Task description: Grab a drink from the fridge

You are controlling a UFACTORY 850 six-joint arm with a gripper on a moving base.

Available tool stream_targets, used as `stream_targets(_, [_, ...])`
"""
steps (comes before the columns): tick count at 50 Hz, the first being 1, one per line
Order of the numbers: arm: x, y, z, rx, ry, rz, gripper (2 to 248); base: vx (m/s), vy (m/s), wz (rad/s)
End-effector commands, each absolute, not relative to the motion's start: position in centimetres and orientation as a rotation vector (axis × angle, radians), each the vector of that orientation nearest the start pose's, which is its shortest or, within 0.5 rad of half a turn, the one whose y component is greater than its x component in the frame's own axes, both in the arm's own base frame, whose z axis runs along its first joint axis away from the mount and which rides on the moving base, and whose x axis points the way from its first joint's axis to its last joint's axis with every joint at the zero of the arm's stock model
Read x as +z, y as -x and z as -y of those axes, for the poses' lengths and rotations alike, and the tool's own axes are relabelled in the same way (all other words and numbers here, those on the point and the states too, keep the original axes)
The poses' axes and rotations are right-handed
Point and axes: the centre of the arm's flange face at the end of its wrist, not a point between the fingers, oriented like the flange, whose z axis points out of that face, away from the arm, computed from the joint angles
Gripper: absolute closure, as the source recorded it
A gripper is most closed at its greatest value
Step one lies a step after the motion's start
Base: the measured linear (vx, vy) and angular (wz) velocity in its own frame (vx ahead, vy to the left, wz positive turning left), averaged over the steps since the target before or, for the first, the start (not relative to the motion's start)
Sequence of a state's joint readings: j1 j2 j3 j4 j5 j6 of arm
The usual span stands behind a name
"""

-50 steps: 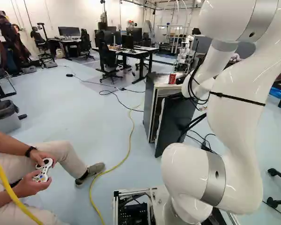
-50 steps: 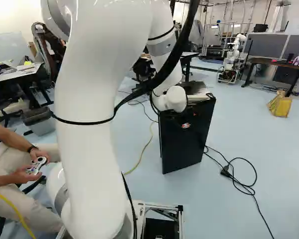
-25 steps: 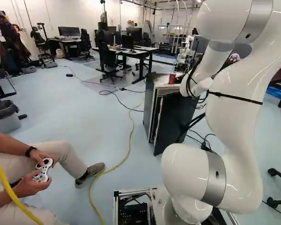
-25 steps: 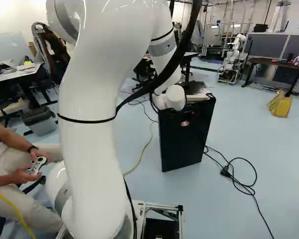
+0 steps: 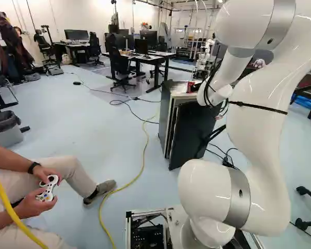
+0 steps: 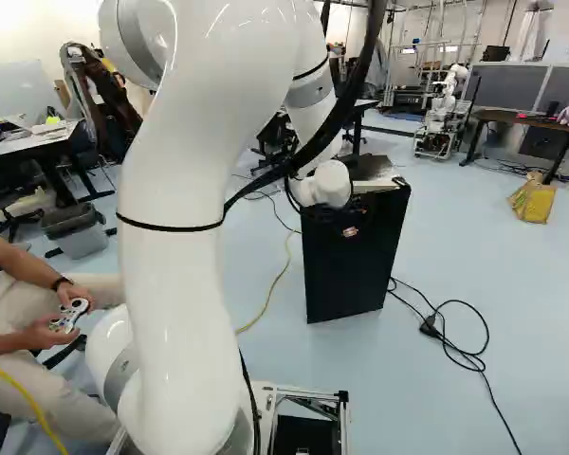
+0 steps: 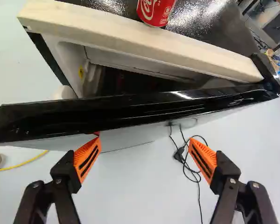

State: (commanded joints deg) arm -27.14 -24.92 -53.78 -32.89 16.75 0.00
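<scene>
In the left base view, the black fridge (image 5: 165, 111) stood right of centre, its black door (image 5: 189, 135) ajar. The red drink can with white lettering (image 7: 155, 11) was upright on top of the fridge, set behind its pale front edge (image 7: 130, 43). The black two-fingered hand (image 7: 145, 142) was open, orange pads (image 7: 87, 158) spread apart, with the door's glossy top edge (image 7: 130, 109) ahead of them. At the lower right of the right base view, a black cord (image 6: 474, 355) lay looped on the pale blue floor (image 6: 512, 303).
</scene>
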Motion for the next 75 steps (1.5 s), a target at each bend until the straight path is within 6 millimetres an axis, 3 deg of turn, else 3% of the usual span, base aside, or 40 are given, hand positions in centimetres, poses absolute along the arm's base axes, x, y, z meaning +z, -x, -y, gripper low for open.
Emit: stream_targets(75, [34.8,-55.9,22.9,-1.254,3.107,0.324,3,0.000,0.000,0.000])
